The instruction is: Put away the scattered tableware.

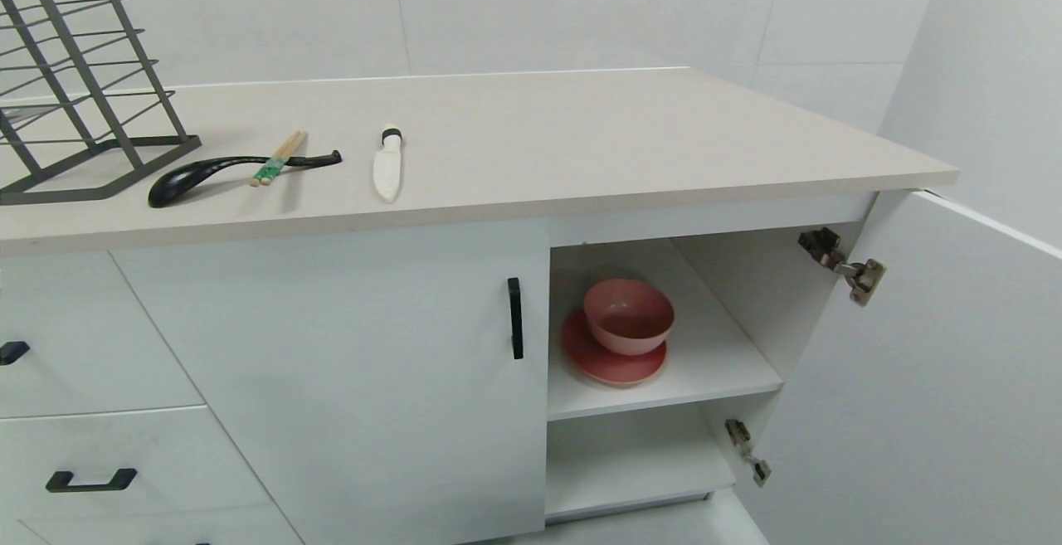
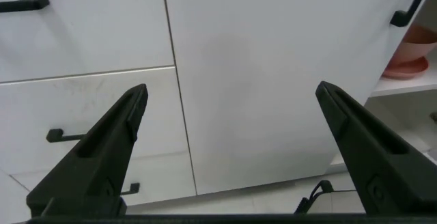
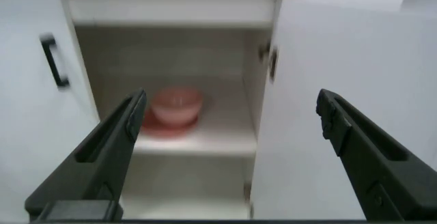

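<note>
Head view puts the black spoon (image 1: pixel 207 173), chopsticks (image 1: pixel 278 159) and white knife (image 1: pixel 388 165) on the counter's (image 1: pixel 581 138) left, the pink bowl (image 1: pixel 628 315) already shelved on its plate (image 1: pixel 614 362). My left gripper (image 2: pixel 231 91) and right gripper (image 3: pixel 231 95) gape wide, empty, low by the cabinet (image 1: pixel 730 362); I'd rise and pinch the knife's handle squarely.

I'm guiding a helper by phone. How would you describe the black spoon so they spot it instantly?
On the beige countertop, a dark wire rack stands at the left end. Beside the rack's base lies the black spoon, chopsticks across its handle. It alone is black and curved; the knife to its right is white.
</note>
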### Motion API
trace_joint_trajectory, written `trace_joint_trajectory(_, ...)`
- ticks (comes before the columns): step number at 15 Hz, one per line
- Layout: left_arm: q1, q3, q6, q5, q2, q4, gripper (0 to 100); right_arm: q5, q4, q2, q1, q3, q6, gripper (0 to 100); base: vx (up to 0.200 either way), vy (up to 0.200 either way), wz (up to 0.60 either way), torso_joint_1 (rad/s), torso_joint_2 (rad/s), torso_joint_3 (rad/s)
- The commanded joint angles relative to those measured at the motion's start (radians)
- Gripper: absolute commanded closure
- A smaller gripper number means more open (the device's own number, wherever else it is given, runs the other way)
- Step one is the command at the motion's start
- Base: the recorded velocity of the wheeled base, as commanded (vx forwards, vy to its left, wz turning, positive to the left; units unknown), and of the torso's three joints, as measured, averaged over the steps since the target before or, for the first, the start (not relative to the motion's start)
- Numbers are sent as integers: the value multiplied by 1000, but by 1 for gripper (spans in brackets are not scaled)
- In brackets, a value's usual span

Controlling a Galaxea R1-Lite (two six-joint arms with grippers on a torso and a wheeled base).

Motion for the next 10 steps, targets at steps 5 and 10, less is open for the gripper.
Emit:
trace_joint_trajectory(5,0,0,-5,2,0,0,0,-27,175,-13,-23,4,3,0,0,0,0,0,0,0)
trace_joint_trajectory(10,0,0,-4,2,0,0,0,-88,227,-90,-49,1,0,0,-80,0,0,1,3,0)
